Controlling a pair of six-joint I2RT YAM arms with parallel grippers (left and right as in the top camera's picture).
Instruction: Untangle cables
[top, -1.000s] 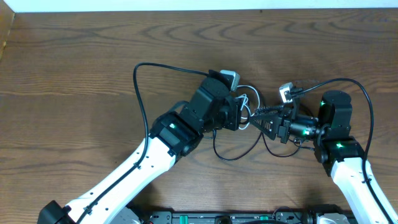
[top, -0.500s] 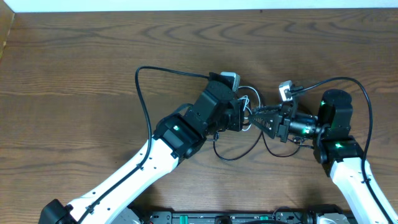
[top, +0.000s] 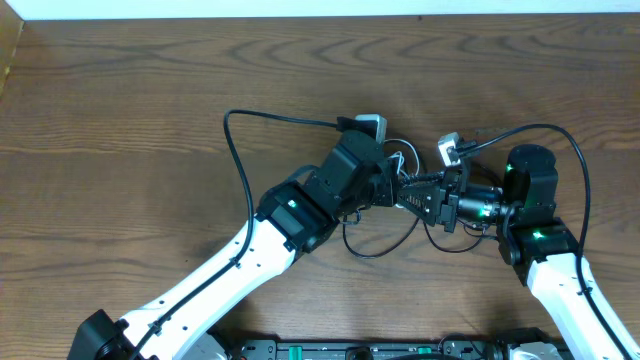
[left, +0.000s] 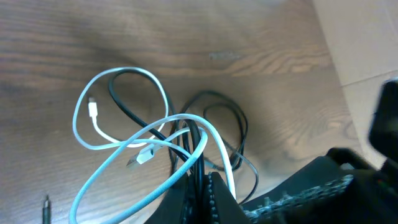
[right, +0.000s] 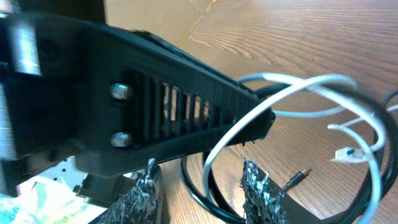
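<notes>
The cables are a small tangle at the table's middle: a white cable (left: 123, 70) in loops, with a small plug end (left: 142, 155), laced through thin black cables (left: 239, 121). My left gripper (left: 200, 196) is shut on a black cable, and the white loops pass on either side of its fingers. In the overhead view the left gripper (top: 393, 187) and right gripper (top: 412, 195) meet nose to nose over the tangle (top: 398, 160). My right gripper (right: 205, 194) is open, with a white strand (right: 298, 84) and a black loop (right: 191, 185) between its fingers, touching neither.
A slack black loop (top: 372, 250) trails toward the front edge. The arms' own thick black cables arch over the table at the left (top: 232, 150) and the right (top: 575, 140). A small jack plug (right: 297, 177) lies on the wood. The left finger (right: 186, 106) crosses just ahead of my right jaws.
My right gripper has barely moved, and its jaws have narrowed. The left arm has edged right, still shut.
</notes>
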